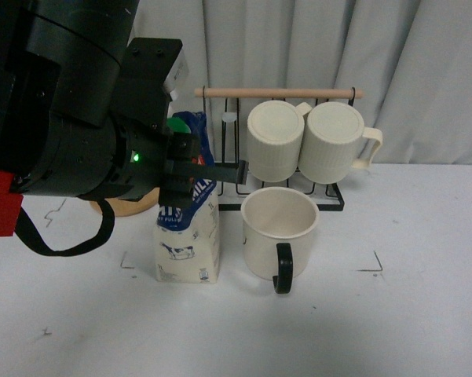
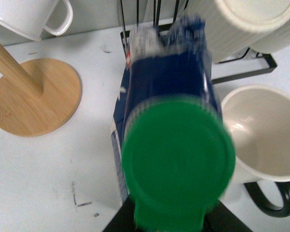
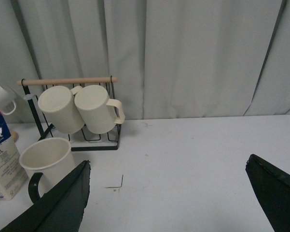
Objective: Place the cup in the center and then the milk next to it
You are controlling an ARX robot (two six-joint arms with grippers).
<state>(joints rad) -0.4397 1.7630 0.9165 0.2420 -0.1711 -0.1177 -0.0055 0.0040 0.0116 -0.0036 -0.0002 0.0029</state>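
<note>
The cup (image 1: 279, 232), cream with a black handle turned toward me, stands upright on the white table; it also shows in the left wrist view (image 2: 265, 130) and the right wrist view (image 3: 46, 162). Close on its left stands the milk (image 1: 187, 243), apart from it by a narrow gap. My left gripper (image 1: 192, 161) is closed on the carton's blue top. In the left wrist view the blurred green cap (image 2: 178, 159) fills the space just above the left gripper (image 2: 171, 223). My right gripper (image 3: 166, 198) is open over bare table to the right of the cup, holding nothing.
Behind the cup, a black wire rack (image 1: 330, 200) with a wooden bar holds two ribbed cream mugs (image 1: 275, 141) (image 1: 334, 141). At the back left is a round wooden stand base (image 2: 34, 96) with a small white mug (image 2: 29, 17). Black corner marks (image 1: 375, 267) are drawn on the table.
</note>
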